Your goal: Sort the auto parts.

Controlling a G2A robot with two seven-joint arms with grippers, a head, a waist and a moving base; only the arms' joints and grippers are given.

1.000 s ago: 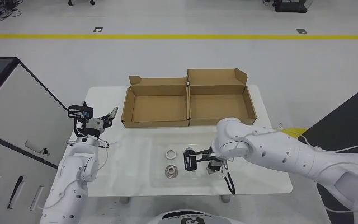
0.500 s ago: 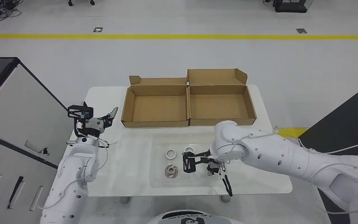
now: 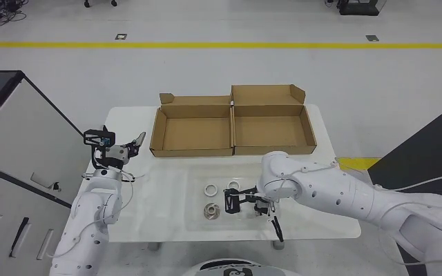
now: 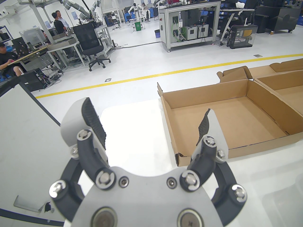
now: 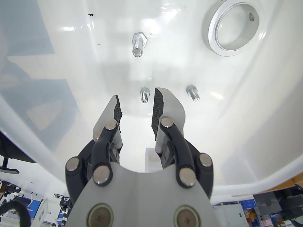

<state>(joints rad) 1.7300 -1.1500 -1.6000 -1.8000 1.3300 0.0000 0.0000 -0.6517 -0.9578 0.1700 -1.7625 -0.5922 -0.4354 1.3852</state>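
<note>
Inside a shallow clear tray [image 5: 236, 124] lie a small bolt [image 5: 144, 94], a second small bolt [image 5: 192, 93], a longer hex bolt [image 5: 138, 44] and an aluminium ring [image 5: 233, 24]. My right gripper [image 5: 136, 94] hangs low over the tray, open with a narrow gap, and the first small bolt sits at its fingertips, unheld. From above, the right gripper [image 3: 230, 201] is beside a ring [image 3: 210, 188] and a flanged metal part [image 3: 211, 211]. My left gripper [image 4: 147, 106] is open and empty, raised over the table's left side.
Two open cardboard boxes, the left box [image 3: 192, 134] and the right box [image 3: 273, 130], stand side by side at the back of the white table [image 3: 159, 200]. Another ring [image 3: 233, 184] lies near the right gripper. A white cabinet [image 3: 31, 138] stands left of the table.
My right arm has lowered a little, bringing its gripper closer to the metal parts. The left arm has not moved.
</note>
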